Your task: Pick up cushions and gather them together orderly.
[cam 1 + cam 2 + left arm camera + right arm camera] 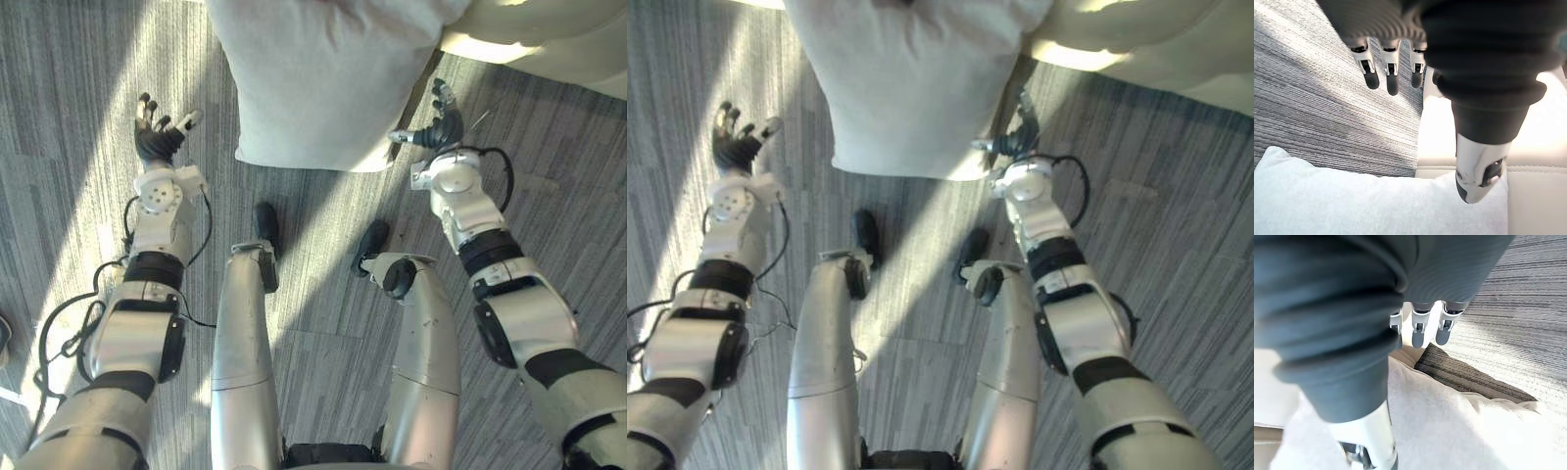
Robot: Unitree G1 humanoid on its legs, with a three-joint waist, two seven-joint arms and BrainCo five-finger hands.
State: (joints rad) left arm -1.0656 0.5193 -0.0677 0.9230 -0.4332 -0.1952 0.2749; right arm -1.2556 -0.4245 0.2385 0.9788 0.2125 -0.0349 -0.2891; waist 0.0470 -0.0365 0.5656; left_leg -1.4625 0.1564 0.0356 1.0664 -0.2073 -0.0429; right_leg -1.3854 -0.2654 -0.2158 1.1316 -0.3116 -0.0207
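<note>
A large white cushion (318, 78) lies on the grey carpet straight ahead, its near edge by my feet. My left hand (157, 132) hovers open over the carpet to the cushion's left, well apart from it. My right hand (438, 125) is open just off the cushion's right corner, fingers straight and holding nothing. The left wrist view shows the cushion (1352, 200) beyond the left hand's straight fingers (1391, 73). In the right wrist view the same cushion (1449, 431) lies under the right hand's fingers (1420, 330).
A cream sofa or second cushion (549, 44) sits at the upper right, close behind the white cushion. Its pale edge (1537, 196) also appears beside the cushion in the left wrist view. Striped grey carpet (69, 88) spreads left and right.
</note>
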